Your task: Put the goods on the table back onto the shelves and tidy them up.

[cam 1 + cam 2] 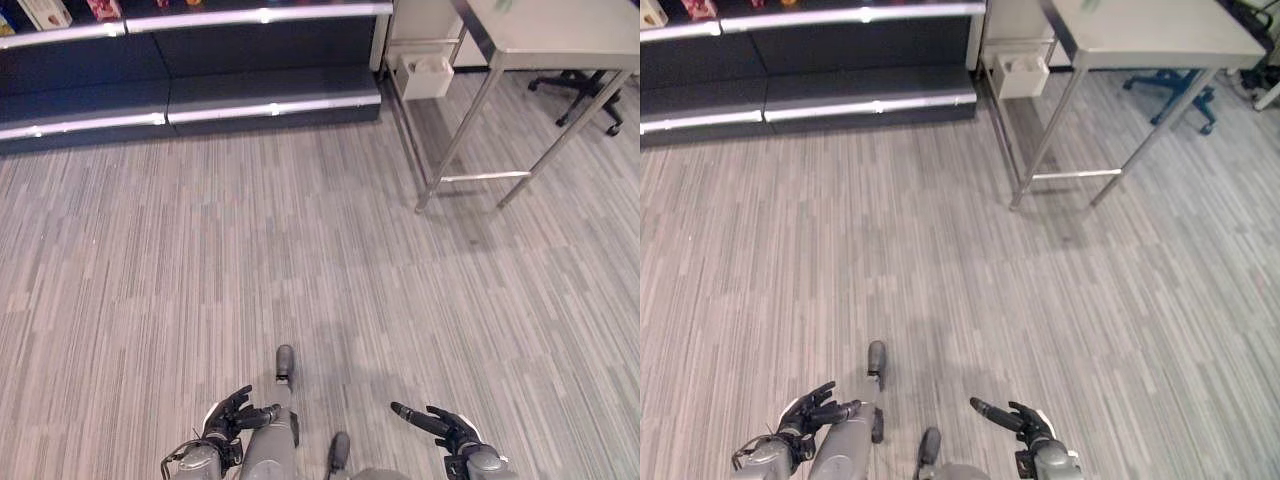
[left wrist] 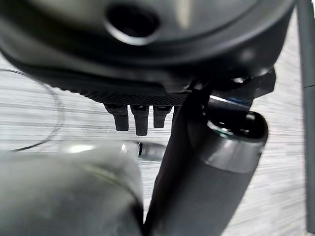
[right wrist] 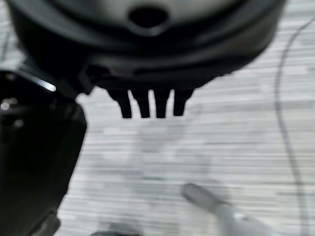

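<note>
Dark blue shelves (image 1: 200, 95) with silver front edges run along the far left. A few packaged goods (image 1: 45, 12) stand on the upper shelf at the far left corner. The metal table (image 1: 560, 40) stands at the far right, and its visible top is nearly bare, with a small greenish thing (image 1: 505, 5) at its far edge. My left hand (image 1: 232, 410) hangs low at the near left, open and holding nothing. My right hand (image 1: 440, 425) hangs at the near right, fingers relaxed and holding nothing. Both hands are far from the shelves and the table.
A white box (image 1: 428, 75) sits on the floor between the shelf end and the table legs (image 1: 455, 150). A black office chair base (image 1: 585, 95) stands behind the table. Grey striped floor (image 1: 300, 260) stretches between me and the shelves.
</note>
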